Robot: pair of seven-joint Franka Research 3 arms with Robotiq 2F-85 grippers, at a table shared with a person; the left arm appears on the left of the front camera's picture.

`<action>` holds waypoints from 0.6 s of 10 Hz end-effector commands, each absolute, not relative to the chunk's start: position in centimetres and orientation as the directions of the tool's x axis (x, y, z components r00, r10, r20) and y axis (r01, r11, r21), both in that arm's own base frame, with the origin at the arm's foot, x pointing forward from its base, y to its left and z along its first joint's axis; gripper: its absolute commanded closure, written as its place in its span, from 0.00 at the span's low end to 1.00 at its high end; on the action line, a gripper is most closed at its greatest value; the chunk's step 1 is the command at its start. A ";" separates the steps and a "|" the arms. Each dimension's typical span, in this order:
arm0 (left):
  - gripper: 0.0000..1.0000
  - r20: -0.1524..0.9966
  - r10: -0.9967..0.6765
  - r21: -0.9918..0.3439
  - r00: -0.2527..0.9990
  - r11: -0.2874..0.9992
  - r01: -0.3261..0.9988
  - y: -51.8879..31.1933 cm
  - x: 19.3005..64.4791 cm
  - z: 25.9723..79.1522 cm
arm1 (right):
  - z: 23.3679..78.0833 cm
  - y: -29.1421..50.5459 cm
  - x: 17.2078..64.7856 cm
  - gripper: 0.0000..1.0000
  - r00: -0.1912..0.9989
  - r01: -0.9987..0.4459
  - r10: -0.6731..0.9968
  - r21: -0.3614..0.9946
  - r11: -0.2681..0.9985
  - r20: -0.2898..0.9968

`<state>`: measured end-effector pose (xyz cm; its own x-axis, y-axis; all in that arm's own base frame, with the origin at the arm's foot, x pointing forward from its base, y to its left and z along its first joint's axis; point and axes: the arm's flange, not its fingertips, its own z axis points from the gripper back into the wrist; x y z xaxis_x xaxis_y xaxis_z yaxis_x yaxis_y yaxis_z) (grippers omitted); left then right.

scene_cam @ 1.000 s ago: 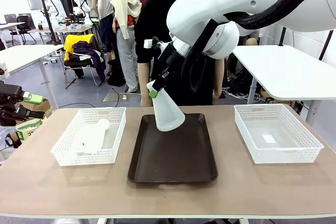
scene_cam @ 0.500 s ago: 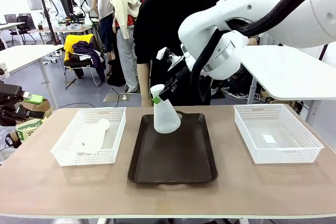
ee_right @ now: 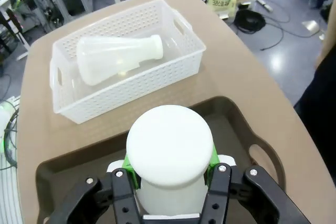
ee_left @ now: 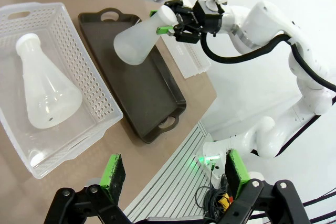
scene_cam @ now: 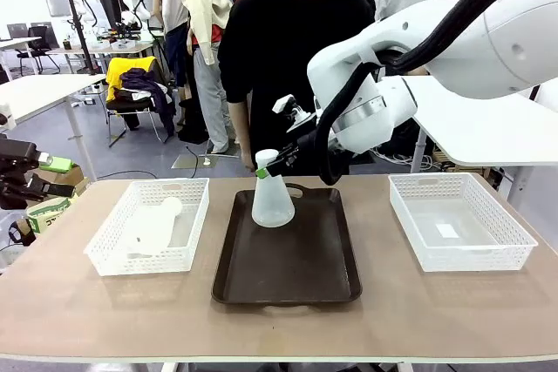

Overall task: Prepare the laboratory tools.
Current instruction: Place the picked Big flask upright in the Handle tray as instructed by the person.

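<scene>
**Front view.**
- Flasks, two.
  - The held flask [scene_cam: 273, 202] is upright over the far end of the tray [scene_cam: 288, 263]. Whether its base touches the tray cannot be told.
  - The right fingers [scene_cam: 279, 159] come in from 2 o'clock and are clamped on its short neck.
  - The second flask [scene_cam: 153, 226] lies on its side in the left basket [scene_cam: 116, 254].
- Baskets, two, white lattice. One is at 9 o'clock of the tray and the right basket [scene_cam: 514, 246] is at 3 o'clock. A small white slip [scene_cam: 447, 230] lies on the floor of the right basket.
- Tray, one, dark brown, mid-worktop [scene_cam: 279, 324].
- The left fingers [scene_cam: 54, 164] are off the worktop's 9 o'clock edge.
- A person [scene_cam: 292, 58] in black stands at 12 o'clock.

**Left wrist view.**
- The left fingers [ee_left: 114, 171] are spread apart and hold nothing.
- The second flask [ee_left: 44, 95] is in the left basket [ee_left: 97, 103], well apart from them toward 10 o'clock.
- The held flask [ee_left: 137, 39] is over the tray [ee_left: 152, 100], with the right fingers [ee_left: 177, 29] at its neck.

**Right wrist view.**
- The right fingers [ee_right: 126, 184] press both green pads against the neck of the held flask [ee_right: 170, 140], which stands between them.
- The tray [ee_right: 68, 174] is beneath.
- The left basket [ee_right: 181, 59] is at 11 o'clock and holds the second flask [ee_right: 115, 59].
</scene>
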<state>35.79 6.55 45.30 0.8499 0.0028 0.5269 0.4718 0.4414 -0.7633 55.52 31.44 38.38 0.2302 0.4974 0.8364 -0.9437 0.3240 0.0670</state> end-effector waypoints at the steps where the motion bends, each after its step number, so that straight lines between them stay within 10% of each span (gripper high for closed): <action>1: 0.00 0.548 0.013 -0.761 0.837 0.425 0.491 6.6 35.9 45.3 | 37.3 31.7 56.8 1.00 0.229 -0.944 0.467 0.077 0.321 0.854; 6: 0.00 0.548 0.013 -0.761 0.837 0.425 0.491 6.6 35.9 45.3 | 36.3 32.8 58.8 1.00 0.282 -0.942 0.524 0.127 0.311 0.804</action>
